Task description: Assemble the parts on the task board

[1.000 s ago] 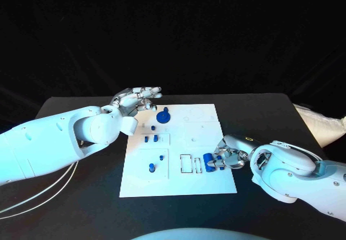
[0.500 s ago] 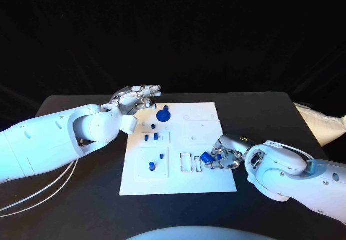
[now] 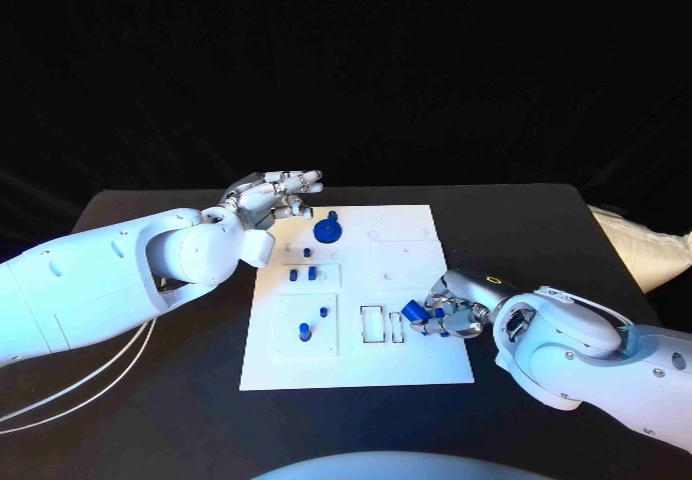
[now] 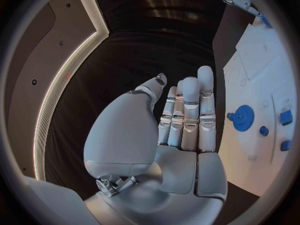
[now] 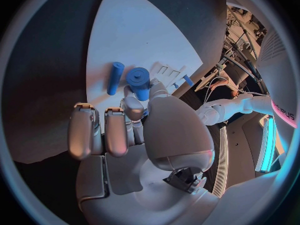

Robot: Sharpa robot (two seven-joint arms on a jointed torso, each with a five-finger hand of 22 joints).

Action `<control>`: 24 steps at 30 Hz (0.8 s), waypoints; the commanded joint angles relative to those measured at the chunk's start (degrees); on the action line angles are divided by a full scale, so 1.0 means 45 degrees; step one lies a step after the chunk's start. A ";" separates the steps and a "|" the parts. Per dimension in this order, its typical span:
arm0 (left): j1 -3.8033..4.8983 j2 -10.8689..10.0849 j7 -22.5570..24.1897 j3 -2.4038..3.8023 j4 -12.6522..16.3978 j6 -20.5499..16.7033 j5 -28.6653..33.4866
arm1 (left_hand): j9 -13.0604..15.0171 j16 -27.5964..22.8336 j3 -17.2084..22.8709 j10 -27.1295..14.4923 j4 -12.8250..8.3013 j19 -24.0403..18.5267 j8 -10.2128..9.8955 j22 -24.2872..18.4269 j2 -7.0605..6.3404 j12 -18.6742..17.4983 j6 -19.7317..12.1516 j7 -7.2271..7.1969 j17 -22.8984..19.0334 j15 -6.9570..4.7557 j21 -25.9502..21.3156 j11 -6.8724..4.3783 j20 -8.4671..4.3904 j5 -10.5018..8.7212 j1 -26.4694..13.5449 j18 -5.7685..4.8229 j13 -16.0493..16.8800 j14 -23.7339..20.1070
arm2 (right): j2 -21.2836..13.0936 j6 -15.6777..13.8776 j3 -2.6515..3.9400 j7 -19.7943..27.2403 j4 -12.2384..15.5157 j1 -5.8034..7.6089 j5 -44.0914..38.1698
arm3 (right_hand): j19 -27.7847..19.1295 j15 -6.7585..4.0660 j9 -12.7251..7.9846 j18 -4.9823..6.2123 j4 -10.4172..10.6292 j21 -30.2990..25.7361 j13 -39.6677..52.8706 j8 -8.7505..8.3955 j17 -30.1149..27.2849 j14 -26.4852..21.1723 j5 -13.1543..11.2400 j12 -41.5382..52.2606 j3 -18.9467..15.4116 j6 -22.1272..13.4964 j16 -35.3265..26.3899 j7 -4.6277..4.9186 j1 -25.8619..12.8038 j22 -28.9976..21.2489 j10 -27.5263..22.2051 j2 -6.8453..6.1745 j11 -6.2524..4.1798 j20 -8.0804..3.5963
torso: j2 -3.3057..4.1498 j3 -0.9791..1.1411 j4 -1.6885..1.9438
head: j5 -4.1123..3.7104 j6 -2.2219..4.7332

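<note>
On the task board (image 3: 411, 360), right robot hand (image 3: 450, 312) pinches one blue peg (image 5: 139, 80); left robot hand (image 3: 271, 193) open, empty.

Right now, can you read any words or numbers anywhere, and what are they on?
No readable text.
Task board: plain white, no words or numbers.
Blue parts, such as the gear: no marks.
Right arm: a small yellow ring mark near the wrist, not a letter I can read.

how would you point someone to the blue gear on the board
Start at the white task board in the middle of the black table and go to its far edge, near the left robot hand. The blue gear is the widest, roundest blue part; the others are small pegs.
</note>
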 commanded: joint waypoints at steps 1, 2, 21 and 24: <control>0.0004 0.0011 0.0042 0.0009 0.0028 0.0220 0.0037 | -0.0004 -0.0070 -0.0073 -0.0087 0.0027 0.0009 0.0045 -0.0014 0.0093 0.0060 -0.0082 0.0030 -0.0022 -0.0016 -0.0060 0.0012 0.0076 -0.0005 -0.0016 0.0144 0.0017 -0.0087 | -0.0056 -0.1371 0.0042 0.0466 0.0278 0.0055 0.0778 | 0.0064 -0.0115 0.0274 -0.0170 0.0085 0.0066 0.0047 0.0251 0.0066 0.0684 0.0164 0.0039 0.0015 0.0345 0.0066 -0.0219 0.0175 0.0043 0.0066 0.0421 -0.0099 -0.0027 | -0.0006 -0.0007 -0.0001 | 0.0000 0.0024; 0.0004 0.0015 0.0043 0.0009 0.0026 0.0221 0.0037 | -0.0004 -0.0070 -0.0073 -0.0087 0.0027 0.0009 0.0045 -0.0014 0.0093 0.0060 -0.0082 0.0030 -0.0022 -0.0016 -0.0060 0.0012 0.0076 -0.0005 -0.0016 0.0144 0.0017 -0.0087 | -0.0053 -0.1399 0.0050 0.0535 0.0351 0.0076 0.0977 | 0.0069 -0.0125 0.0297 -0.0171 0.0122 0.0072 0.0069 0.0262 0.0085 0.0687 0.0222 0.0040 -0.0012 0.0370 0.0077 -0.0229 0.0121 0.0051 0.0090 0.0461 -0.0111 -0.0040 | -0.0008 -0.0007 -0.0003 | 0.0001 0.0026; 0.0003 0.0032 0.0039 0.0009 0.0059 0.0235 0.0037 | -0.0004 -0.0070 -0.0073 -0.0087 0.0027 0.0009 0.0045 -0.0014 0.0093 0.0060 -0.0082 0.0030 -0.0022 -0.0016 -0.0060 0.0012 0.0076 -0.0005 -0.0016 0.0144 0.0017 -0.0087 | 0.1231 0.0572 0.0064 0.0426 0.0001 0.0057 0.1857 | 0.0128 -0.0262 0.0608 -0.0194 0.0191 0.0136 0.0893 0.0466 0.0275 0.0709 0.0418 0.0586 -0.0525 0.0795 0.0178 -0.0431 -0.0835 0.0179 0.0619 0.0917 -0.0273 -0.0168 | 0.0009 -0.0017 0.0015 | 0.0107 -0.0035; 0.0003 0.0027 0.0039 0.0009 0.0064 0.0232 0.0037 | -0.0004 -0.0070 -0.0073 -0.0087 0.0027 0.0009 0.0045 -0.0014 0.0093 0.0060 -0.0082 0.0030 -0.0022 -0.0016 -0.0060 0.0012 0.0076 -0.0005 -0.0016 0.0144 0.0017 -0.0087 | 0.1335 0.0628 0.0064 0.0327 -0.0077 0.0042 0.1774 | 0.0127 -0.0276 0.0640 -0.0194 0.0192 0.0137 0.0923 0.0477 0.0287 0.0710 0.0398 0.0572 -0.0614 0.0816 0.0182 -0.0445 -0.0973 0.0180 0.0645 0.0954 -0.0287 -0.0183 | 0.0013 -0.0010 0.0001 | 0.0143 -0.0052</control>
